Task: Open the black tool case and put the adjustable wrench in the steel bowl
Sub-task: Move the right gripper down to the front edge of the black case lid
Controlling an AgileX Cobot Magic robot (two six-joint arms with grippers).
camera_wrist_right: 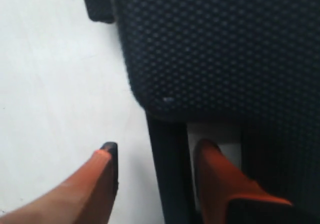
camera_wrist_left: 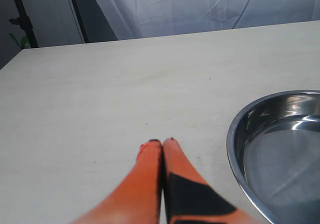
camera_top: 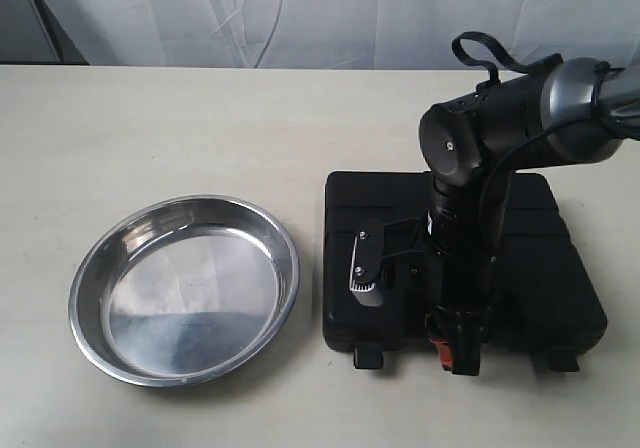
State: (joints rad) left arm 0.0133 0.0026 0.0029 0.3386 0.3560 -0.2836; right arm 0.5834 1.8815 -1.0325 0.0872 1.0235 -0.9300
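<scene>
The black tool case (camera_top: 560, 258) lies closed and flat on the table, right of the steel bowl (camera_top: 185, 288), which holds nothing. My right gripper (camera_top: 455, 353) is at the case's near edge and open. In the right wrist view the right gripper (camera_wrist_right: 157, 146) straddles the case's handle bar (camera_wrist_right: 167, 169): one finger is in the slot, the other is outside over the table. The dimpled lid of the case (camera_wrist_right: 215, 49) fills the upper right of that view. My left gripper (camera_wrist_left: 161, 141) is shut on nothing, well above bare table beside the bowl (camera_wrist_left: 280, 149). The adjustable wrench is hidden.
Two small latches (camera_top: 368, 353) (camera_top: 555, 360) stick out from the case's near edge. The right arm (camera_top: 500, 128) reaches over the lid from the right. A pale table (camera_top: 200, 138) stretches behind the bowl to a white curtain (camera_top: 300, 13).
</scene>
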